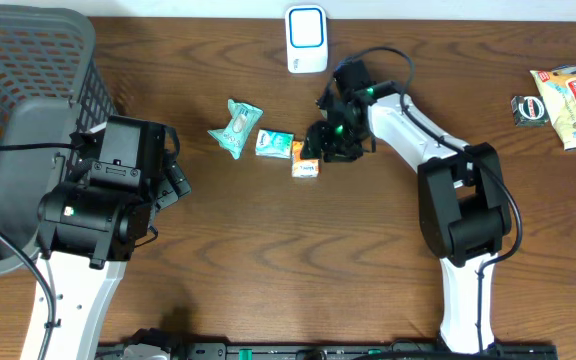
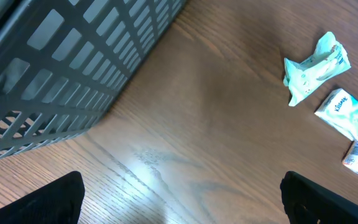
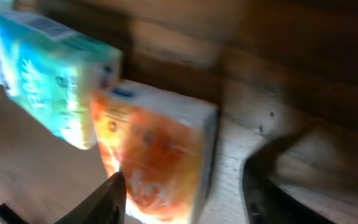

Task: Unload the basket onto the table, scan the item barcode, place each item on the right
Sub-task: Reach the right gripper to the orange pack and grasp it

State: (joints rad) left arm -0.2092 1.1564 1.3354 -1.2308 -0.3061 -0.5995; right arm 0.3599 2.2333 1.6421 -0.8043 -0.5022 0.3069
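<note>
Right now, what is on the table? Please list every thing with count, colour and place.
basket: one, grey, far left
scanner: one, white and blue, top centre
crumpled packet: one, green, middle
tissue pack: one, green-white, beside it
orange pack: one, orange, next to tissue pack
round packet: one, black, far right
snack bag: one, yellow, far right
table: one, brown, under all
left gripper: one, black, open, near basket
right gripper: one, black, around orange pack, grip unclear

I see the basket on the table's far left corner and the scanner at the middle of the far edge. Before the scanner, a row runs left to right: crumpled packet, tissue pack, small carton, each just beside the next. By the right edge lies a square packet, with a snack bag on its right.
</note>
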